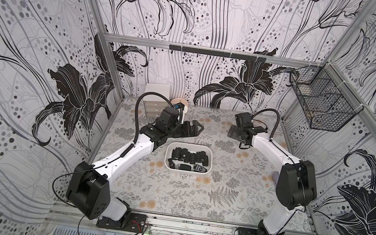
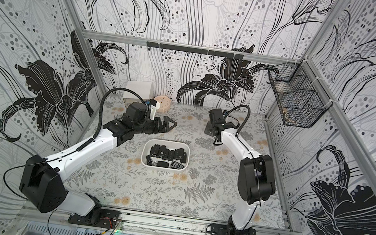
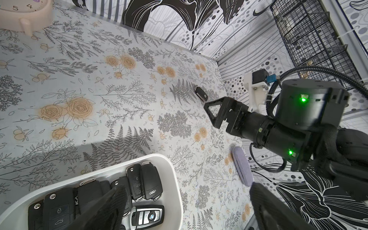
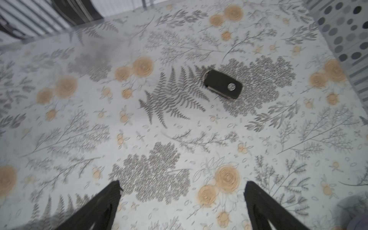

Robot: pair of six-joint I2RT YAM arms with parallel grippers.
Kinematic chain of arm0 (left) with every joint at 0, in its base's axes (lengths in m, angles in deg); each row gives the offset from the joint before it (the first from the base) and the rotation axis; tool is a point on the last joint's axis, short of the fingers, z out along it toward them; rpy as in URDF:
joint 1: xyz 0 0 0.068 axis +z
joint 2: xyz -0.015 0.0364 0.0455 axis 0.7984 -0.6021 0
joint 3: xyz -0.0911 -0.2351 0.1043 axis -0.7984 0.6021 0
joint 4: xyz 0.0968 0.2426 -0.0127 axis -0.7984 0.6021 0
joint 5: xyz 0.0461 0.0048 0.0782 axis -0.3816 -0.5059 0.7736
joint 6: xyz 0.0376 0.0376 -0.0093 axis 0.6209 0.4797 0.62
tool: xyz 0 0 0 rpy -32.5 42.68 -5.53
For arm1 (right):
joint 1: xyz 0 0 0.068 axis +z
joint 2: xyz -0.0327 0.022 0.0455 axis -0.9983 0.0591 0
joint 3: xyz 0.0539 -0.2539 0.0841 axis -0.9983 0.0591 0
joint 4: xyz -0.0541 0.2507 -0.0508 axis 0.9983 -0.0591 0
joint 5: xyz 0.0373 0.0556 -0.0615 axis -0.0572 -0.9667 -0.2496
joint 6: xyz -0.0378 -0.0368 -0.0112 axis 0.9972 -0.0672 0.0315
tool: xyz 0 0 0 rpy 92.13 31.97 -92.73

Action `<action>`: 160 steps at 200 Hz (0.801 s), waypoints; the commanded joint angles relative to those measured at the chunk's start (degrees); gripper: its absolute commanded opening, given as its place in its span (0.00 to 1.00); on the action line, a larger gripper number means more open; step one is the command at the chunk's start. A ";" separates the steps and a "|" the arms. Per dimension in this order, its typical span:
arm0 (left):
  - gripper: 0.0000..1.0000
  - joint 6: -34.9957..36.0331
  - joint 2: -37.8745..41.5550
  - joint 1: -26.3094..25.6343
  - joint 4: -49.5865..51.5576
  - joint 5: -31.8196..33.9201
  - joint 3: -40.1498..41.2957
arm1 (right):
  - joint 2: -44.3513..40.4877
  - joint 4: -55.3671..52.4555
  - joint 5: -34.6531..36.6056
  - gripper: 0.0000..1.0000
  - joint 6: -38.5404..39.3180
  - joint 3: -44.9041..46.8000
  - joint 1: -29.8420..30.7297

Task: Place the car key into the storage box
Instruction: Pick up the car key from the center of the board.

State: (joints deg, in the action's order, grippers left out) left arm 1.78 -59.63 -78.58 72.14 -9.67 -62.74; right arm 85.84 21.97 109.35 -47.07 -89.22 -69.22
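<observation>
Right gripper (image 4: pixel 183 185): fingers spread wide, empty, above the bench (image 4: pixel 79 139). Car key (image 4: pixel 223 84) lies flat just ahead, in the bench's far right quarter, well apart from the storage box (image 1: pixel 190 146) at bench centre. Left gripper (image 3: pixel 188 188): also released, by the box's far edge. Box holds key fobs (image 1: pixel 188 158).

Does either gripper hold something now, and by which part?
Nothing is held. The left gripper and the right gripper have open, empty jaws; the key lies loose ahead of the right one.
</observation>
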 commanded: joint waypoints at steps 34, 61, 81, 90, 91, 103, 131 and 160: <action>0.99 -0.14 -0.56 -0.19 0.21 1.65 -2.67 | 10.64 1.78 -8.89 1.00 5.53 -9.94 -9.24; 0.99 -0.59 0.55 -0.15 0.23 2.91 -1.70 | 15.53 1.63 -12.78 1.00 6.48 -14.67 -12.72; 0.99 -0.86 1.38 -0.17 0.39 3.80 -1.01 | 19.38 0.48 -15.45 1.00 7.24 -18.75 -14.72; 0.99 -0.95 1.72 -0.23 0.54 4.32 -0.69 | 21.06 -0.40 -16.30 1.00 7.55 -20.37 -15.38; 0.99 -1.00 1.74 -0.19 0.58 4.35 -0.65 | 21.25 -0.51 -16.38 1.00 7.60 -20.87 -15.42; 0.99 -1.03 2.17 -0.19 0.78 4.71 -0.32 | 23.22 -1.27 -17.54 1.00 8.54 -23.29 -15.86; 0.99 -1.31 2.85 -0.23 1.01 5.35 0.21 | 28.37 -4.45 -20.96 1.00 11.35 -29.65 -16.16; 0.99 -1.66 3.40 -0.11 1.50 5.79 0.57 | 32.53 -7.49 -22.74 1.00 12.65 -34.85 -16.37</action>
State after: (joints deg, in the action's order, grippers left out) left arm 0.64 -57.97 -78.58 73.98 -5.19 -62.98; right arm 115.34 19.37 89.81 -37.17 -120.21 -85.62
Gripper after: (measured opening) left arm 0.993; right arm 0.999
